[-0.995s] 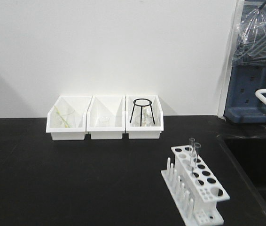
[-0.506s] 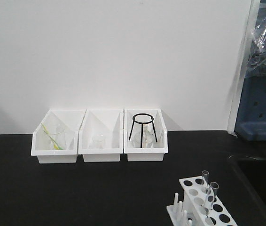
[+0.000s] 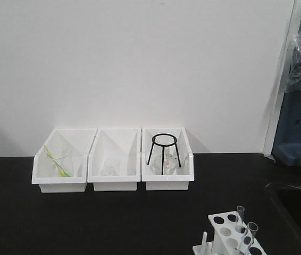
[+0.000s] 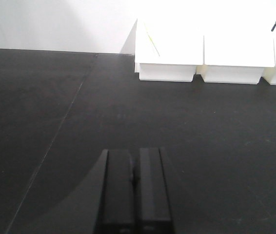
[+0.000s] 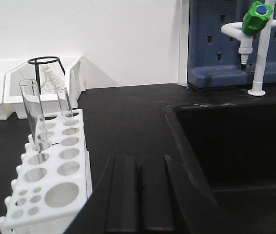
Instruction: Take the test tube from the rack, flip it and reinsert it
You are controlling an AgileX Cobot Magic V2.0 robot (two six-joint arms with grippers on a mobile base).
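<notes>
Rack (image 5: 55, 168): white, on black bench (image 4: 201, 126) beside sink (image 5: 235, 141). Tubes, two, upright in its holes, open ends up: near tube (image 5: 34, 114), far tube (image 5: 63, 102). Left gripper (image 4: 134, 155): jaws together, over bare bench. Right gripper (image 5: 138, 161): jaws together, empty, just beside rack. Bins (image 3: 113, 183): three, at wall.

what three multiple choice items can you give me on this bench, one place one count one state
1. The black tripod stands in: A the left bin; B the middle bin; C the right bin.
2. How many test tubes stand in the rack: A one; B two; C four.
3. The right gripper is: A open; B shut on a tube; C shut and empty.

C: the front view shows it in the rightmost of three bins.
B: two tubes stand upright in the holes.
C: its fingers meet with nothing between them.
</notes>
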